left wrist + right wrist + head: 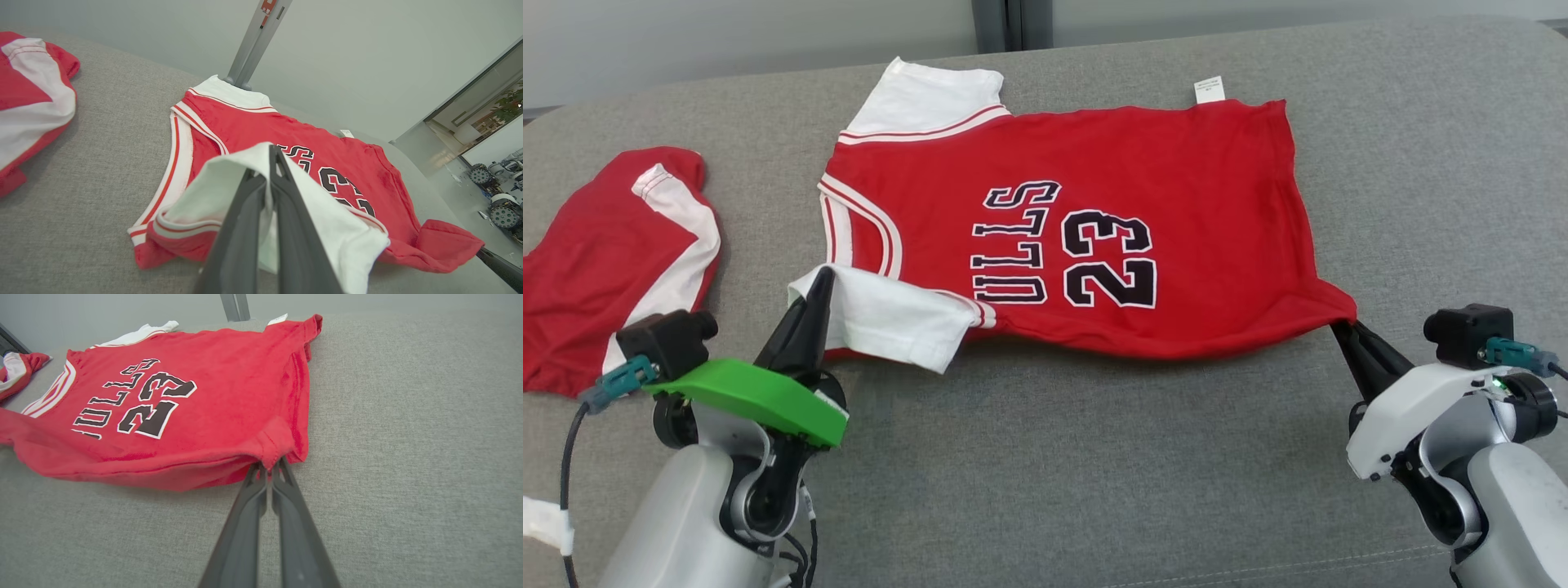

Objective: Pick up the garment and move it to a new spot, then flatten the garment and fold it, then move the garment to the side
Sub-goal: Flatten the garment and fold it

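Gripping white sleeve [890, 318] with left gripper [821, 273], hem corner [1327, 309] with right gripper [1339, 328]. Raise both evenly; keep garment [1176, 204] edge taut.

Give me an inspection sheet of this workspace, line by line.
Surface: grey fabric cushion, flat.
Job's things: red jersey spread out print up; near white sleeve hangs from the left pincer at its near edge.
Clutter: second red-and-white garment, crumpled at the left, apart from the jersey.
Pincers: left pincer shut on the sleeve; right pincer shut on the jersey's near hem corner.
Cables: dark cable hanging from the left wrist camera.
Surroundings: pale wall, grey post, wheeled machines beyond glass.
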Robot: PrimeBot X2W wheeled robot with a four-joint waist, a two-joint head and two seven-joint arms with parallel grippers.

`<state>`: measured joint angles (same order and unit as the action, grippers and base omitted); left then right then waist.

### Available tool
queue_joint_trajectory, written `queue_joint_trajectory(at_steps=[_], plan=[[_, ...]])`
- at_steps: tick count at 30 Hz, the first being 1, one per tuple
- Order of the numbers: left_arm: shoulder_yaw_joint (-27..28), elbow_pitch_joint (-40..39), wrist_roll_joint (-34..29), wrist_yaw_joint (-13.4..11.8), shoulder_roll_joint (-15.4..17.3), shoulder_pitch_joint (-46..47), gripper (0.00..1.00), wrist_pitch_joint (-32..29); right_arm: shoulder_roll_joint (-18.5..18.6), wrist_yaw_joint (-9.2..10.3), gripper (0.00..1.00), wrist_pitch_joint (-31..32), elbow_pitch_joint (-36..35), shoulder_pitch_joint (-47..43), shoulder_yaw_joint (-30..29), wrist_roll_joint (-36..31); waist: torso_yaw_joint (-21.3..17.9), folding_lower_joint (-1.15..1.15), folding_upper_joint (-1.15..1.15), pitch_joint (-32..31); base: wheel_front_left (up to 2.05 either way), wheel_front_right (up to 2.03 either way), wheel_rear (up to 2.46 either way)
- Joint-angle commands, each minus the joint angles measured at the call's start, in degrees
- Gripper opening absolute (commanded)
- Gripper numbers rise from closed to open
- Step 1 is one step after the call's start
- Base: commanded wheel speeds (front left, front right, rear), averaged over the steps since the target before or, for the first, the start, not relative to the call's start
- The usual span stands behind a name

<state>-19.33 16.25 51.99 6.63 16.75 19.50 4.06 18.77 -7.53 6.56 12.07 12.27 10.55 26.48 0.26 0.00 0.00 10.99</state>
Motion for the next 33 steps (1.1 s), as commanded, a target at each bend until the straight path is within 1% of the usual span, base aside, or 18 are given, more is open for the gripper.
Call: queue_joint_trajectory(at_steps=[1, 6, 10, 14, 17, 18, 19, 22, 25, 33], plan=[[-0.2, 1.1, 0.4, 0.4, -0.3, 1.8, 0.00, -0.2, -0.3, 0.09, 0.00, 0.6, 0.1, 0.8, -0.4, 0.9, -0.1, 0.00, 0.00, 0.3, 0.00, 0.00, 0.00], [-1.3, 6.8, 0.6, 0.7, -0.2, 7.3, 0.00, -0.8, -0.4, 0.09, 0.00, 3.1, 0.1, 3.7, -0.5, 2.2, -0.5, 0.00, 0.00, 1.2, 0.00, 0.00, 0.00], [-2.1, 11.9, 1.0, 0.8, -0.1, 11.4, 0.00, -0.8, -1.0, 0.09, 0.00, 4.4, 1.8, 8.1, 0.0, 2.2, -0.9, 0.00, 0.00, 2.2, 0.00, 0.00, 0.00], [-3.5, 17.2, 1.2, 0.9, -0.6, 15.6, 0.00, -0.5, -1.4, 0.09, 0.00, 4.8, 6.5, 12.8, 0.5, 1.5, -1.0, 0.00, 0.00, 3.4, 0.00, 0.00, 0.00], [-4.9, 19.9, 2.5, 0.9, -1.3, 17.9, 0.00, 0.2, -1.6, 0.09, 0.00, 3.6, 10.4, 15.8, 0.6, 0.9, -0.9, 0.00, 0.00, 3.8, 0.00, 0.00, 0.00], [-5.4, 20.6, 2.7, 0.9, -1.3, 18.7, 0.35, 1.0, -1.9, 0.09, 0.12, 2.4, 11.7, 16.7, 0.3, 0.8, -0.9, 0.00, 0.00, 4.0, 0.00, 0.00, 0.00], [-5.7, 21.6, 2.9, 0.9, -1.1, 19.4, 1.00, 2.1, -2.3, 0.09, 1.00, 1.0, 12.8, 17.5, 0.3, 0.6, -0.9, 0.00, 0.00, 4.0, 0.00, 0.00, 0.00], [-7.4, 23.3, 3.0, 0.9, -1.2, 20.2, 1.00, 4.6, -2.9, 0.09, 1.00, -1.9, 15.7, 18.4, 1.1, 0.9, -0.8, 0.00, 0.00, 3.8, 0.00, 0.00, 0.00], [-9.6, 24.2, 3.1, 0.9, -0.3, 19.4, 1.00, 7.2, -2.6, 0.09, 1.00, -4.9, 18.0, 18.2, 2.3, 1.5, -0.6, 0.00, 0.00, 3.1, 0.00, 0.00, 0.00], [-13.4, 23.9, 3.4, 0.9, 1.9, 11.9, 1.00, 10.4, -1.2, 0.09, 1.00, -10.8, 20.5, 13.5, 5.1, 3.2, -0.1, 0.00, 0.00, 0.8, 0.00, 0.00, 0.00]])
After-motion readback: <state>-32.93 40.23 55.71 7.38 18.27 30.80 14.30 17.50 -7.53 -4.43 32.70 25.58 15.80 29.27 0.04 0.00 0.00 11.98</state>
